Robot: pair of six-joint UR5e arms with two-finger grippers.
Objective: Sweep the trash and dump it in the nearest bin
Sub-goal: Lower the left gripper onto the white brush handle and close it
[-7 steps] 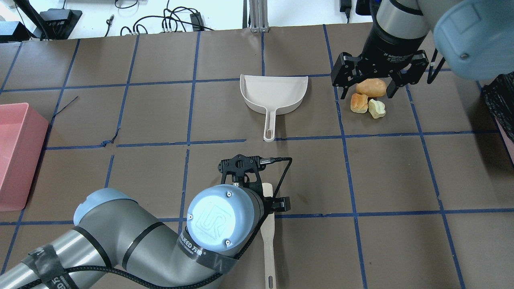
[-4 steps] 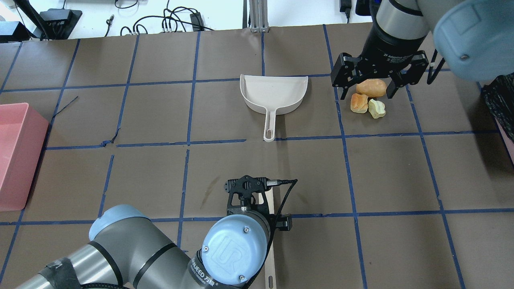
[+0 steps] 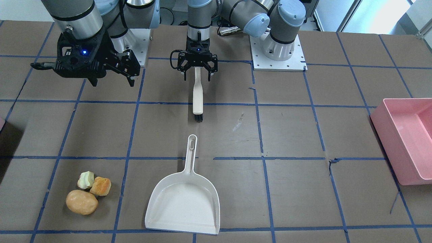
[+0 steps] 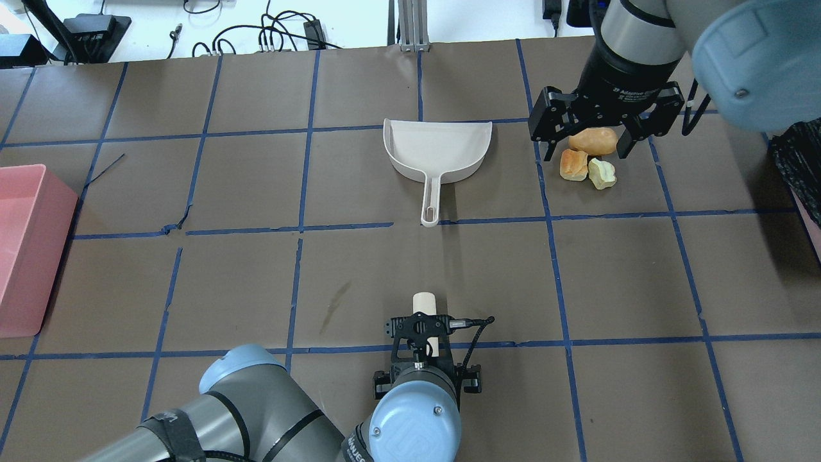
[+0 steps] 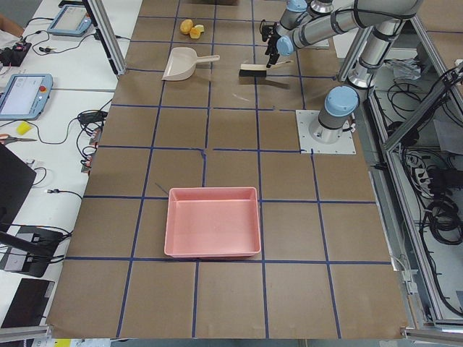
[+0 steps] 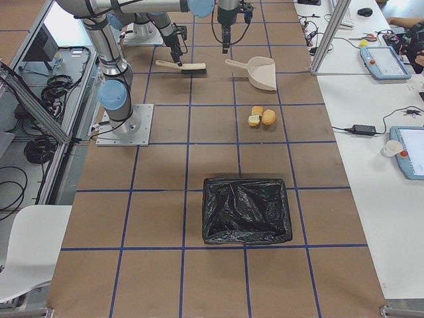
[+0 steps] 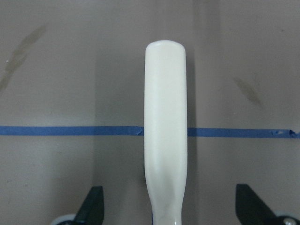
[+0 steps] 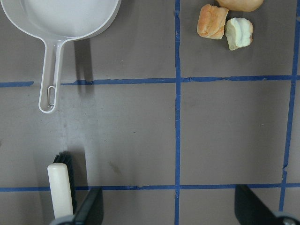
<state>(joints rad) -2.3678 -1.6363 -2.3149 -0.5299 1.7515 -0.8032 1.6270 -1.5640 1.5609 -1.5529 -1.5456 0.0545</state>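
Observation:
The trash lies together on the table: a tan potato lump [image 4: 593, 140], an orange-brown bread chunk [image 4: 573, 164] and a pale green-white core [image 4: 601, 173]. It also shows in the front view [image 3: 81, 201]. A white dustpan [image 4: 436, 151] lies left of it. A cream-handled brush [image 4: 424, 301] lies flat on the table. My left gripper [image 3: 197, 76] is open and hovers above the brush handle [image 7: 165, 131] without gripping it. My right gripper [image 4: 585, 151] is open and empty, high above the trash. The bin [image 6: 246, 210] has a black bag liner.
The bin's black bag [image 4: 795, 160] shows at the overhead view's right edge. A bright pink tub [image 4: 25, 250] stands at the far left edge. Blue tape lines grid the brown table [image 4: 256, 276]. Cables lie beyond the far edge.
My left gripper has drawn back toward the robot along the brush, from its head end to its handle. The brush has not moved. My right gripper has stayed almost still.

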